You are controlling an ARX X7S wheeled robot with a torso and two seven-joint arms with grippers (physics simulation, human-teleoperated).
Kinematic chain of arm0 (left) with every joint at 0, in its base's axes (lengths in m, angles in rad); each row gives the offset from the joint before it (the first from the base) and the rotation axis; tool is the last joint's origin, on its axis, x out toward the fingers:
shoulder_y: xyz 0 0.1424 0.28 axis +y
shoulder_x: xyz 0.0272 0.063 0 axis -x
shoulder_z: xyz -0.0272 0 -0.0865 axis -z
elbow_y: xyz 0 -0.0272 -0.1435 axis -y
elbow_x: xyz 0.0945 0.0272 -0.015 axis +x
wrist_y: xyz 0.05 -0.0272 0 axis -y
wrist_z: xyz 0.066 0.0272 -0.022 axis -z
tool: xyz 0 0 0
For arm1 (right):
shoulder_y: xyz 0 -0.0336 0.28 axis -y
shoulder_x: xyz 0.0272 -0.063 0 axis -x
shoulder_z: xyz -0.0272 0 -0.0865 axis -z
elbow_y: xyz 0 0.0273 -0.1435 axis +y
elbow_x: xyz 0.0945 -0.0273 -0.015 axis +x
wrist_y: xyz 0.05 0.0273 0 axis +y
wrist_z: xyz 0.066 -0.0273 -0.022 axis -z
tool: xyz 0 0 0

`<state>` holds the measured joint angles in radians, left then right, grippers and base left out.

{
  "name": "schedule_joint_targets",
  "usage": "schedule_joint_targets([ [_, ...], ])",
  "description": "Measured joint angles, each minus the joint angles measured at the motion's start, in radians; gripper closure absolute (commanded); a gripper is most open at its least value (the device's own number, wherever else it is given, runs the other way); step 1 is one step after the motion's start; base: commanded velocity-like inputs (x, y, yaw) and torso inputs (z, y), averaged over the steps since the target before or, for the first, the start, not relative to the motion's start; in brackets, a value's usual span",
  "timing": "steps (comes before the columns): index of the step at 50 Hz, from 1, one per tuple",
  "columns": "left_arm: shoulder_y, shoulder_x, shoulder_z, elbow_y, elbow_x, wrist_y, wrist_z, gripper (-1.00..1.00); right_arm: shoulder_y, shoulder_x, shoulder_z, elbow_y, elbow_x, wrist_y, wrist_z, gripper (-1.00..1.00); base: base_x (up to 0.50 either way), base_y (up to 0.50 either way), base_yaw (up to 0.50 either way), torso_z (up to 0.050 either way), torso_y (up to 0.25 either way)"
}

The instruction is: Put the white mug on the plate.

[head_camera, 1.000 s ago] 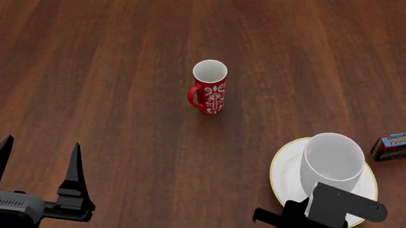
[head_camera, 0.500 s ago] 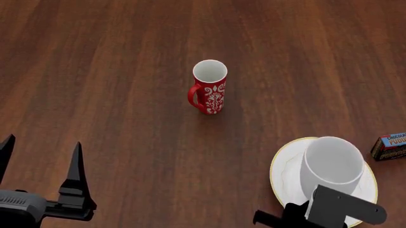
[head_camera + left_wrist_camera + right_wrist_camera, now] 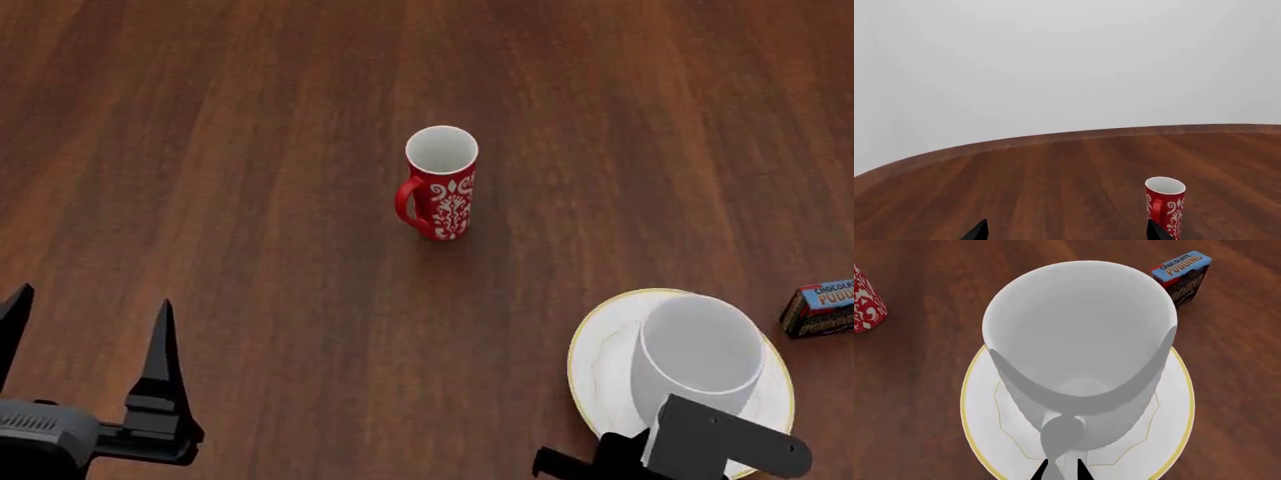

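Presently the white mug [image 3: 699, 352] stood upright, mouth up, on the plate [image 3: 598, 372], handle toward the right gripper [image 3: 1062, 471] | right fingers pinched shut on that handle | left gripper [image 3: 88, 338] gaped wide, holding nothing | dark wood table [image 3: 267, 150], curved far edge, plain pale wall [image 3: 1067, 60] behind

Seen from the head camera, the left gripper [image 3: 87, 330] shows 2 long, black, blade-like fingers tapering to sharp points above a dark grey ribbed wrist housing at 7 o'clock; the right gripper's [image 3: 707, 445] blocky matte-black body, rounded at one end, sits at 5 o'clock.
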<state>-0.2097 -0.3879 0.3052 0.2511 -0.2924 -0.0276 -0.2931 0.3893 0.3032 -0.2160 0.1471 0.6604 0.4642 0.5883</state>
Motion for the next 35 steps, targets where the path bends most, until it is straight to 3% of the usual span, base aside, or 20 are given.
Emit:
schedule_joint_targets([
  [8, 0.002, -0.002, 0.000, 0.002, -0.001, 0.001, -0.002, -1.00, 0.000, 0.000, 0.001, 0.000, 0.002, -0.002, 0.000, 1.00, 0.00, 0.00, 0.00, 0.000, 0.000],
  [9, 0.002, -0.002, 0.000, 0.002, -0.002, 0.001, -0.002, -1.00, -0.001, 0.000, 0.001, 0.000, 0.002, -0.002, 0.000, -1.00, 0.00, 0.00, 0.00, 0.000, 0.000],
  [35, 0.009, -0.009, 0.002, 0.015, -0.006, 0.000, -0.011, -1.00, -0.020, 0.010, 0.015, -0.032, 0.009, 0.001, 0.010, -1.00, 0.00, 0.00, 0.00, 0.000, 0.000],
])
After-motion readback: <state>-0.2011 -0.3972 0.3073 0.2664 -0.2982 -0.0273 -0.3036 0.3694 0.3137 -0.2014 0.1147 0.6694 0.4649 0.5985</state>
